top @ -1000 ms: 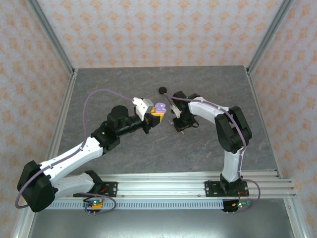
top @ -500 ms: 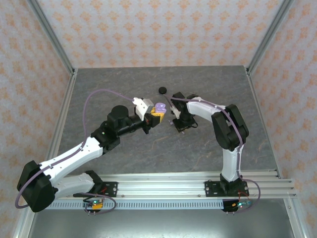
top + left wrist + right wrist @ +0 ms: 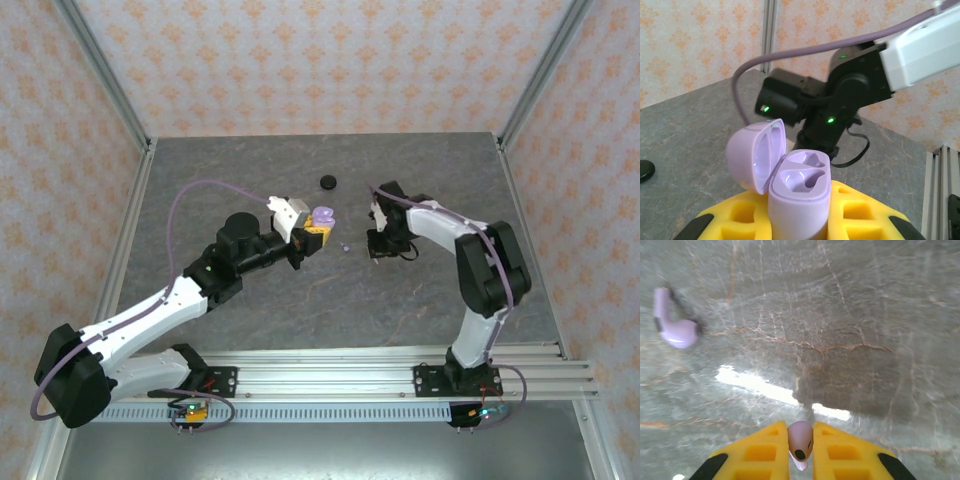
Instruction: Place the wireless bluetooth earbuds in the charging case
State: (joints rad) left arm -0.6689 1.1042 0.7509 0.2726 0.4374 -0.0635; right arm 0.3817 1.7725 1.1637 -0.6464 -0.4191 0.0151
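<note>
One loose earbud (image 3: pixel 675 326) lies on the table (image 3: pixel 230 170); right claw (image 3: pixel 801 456) pinches second earbud (image 3: pixel 800 439), left claw (image 3: pixel 800 222) grips open case (image 3: pixel 799 192).

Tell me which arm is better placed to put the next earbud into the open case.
Right. The right gripper already pinches a lavender earbud, while the left gripper is occupied holding the open charging case, whose two sockets are empty.

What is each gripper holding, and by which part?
Left gripper: the open lavender case, by its lower body. Right gripper: a lavender earbud, pinched by its sides.
</note>
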